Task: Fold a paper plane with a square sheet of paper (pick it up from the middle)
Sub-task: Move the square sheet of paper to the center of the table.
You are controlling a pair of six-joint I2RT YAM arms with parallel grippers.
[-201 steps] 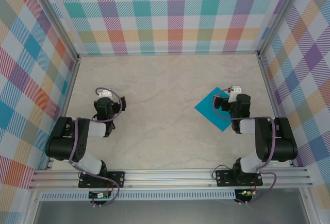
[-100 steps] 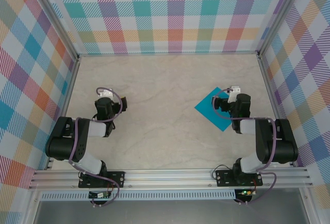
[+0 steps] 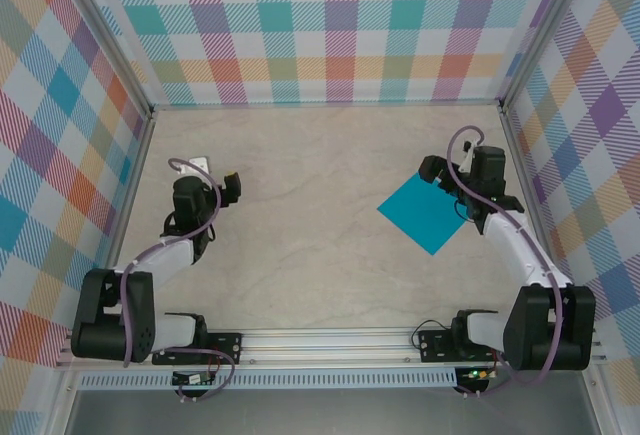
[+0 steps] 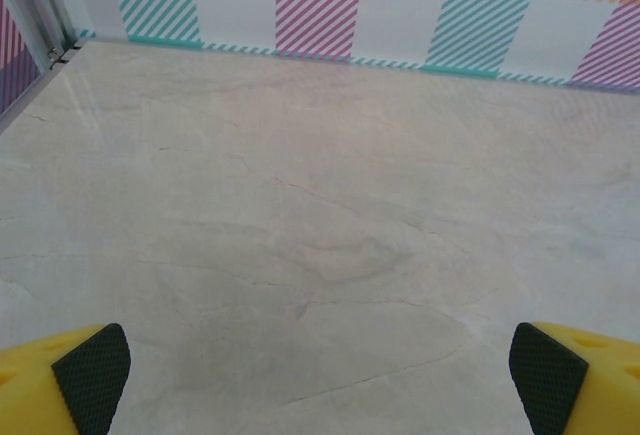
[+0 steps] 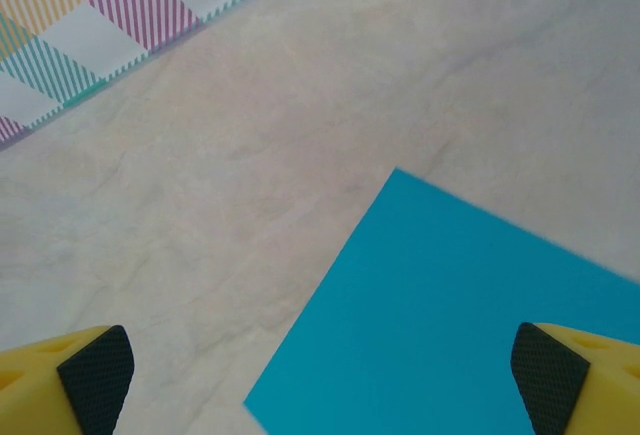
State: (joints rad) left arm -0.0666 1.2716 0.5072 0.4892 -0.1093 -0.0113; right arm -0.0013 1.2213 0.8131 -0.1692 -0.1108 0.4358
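The square sheet of paper (image 3: 425,213) is teal-blue and lies flat and uncreased on the table at the right, turned like a diamond. My right gripper (image 3: 436,169) hovers over its far corner, pointing left, jaws open and empty. In the right wrist view the sheet (image 5: 450,315) spreads under the open right gripper (image 5: 320,380), between the yellow fingertips (image 5: 95,375). My left gripper (image 3: 230,187) is open over bare table at the left, far from the sheet. In the left wrist view the left gripper (image 4: 320,380) has nothing between its fingers.
The pale marble-look table (image 3: 320,155) is boxed in by checked walls (image 3: 320,25) at the back and both sides. An aluminium rail (image 3: 330,340) with both arm bases runs along the near edge. The right wall stands close behind the right arm.
Both arms have raised their grippers. The right gripper went higher above the sheet. The left gripper shifted higher. The sheet has not moved.
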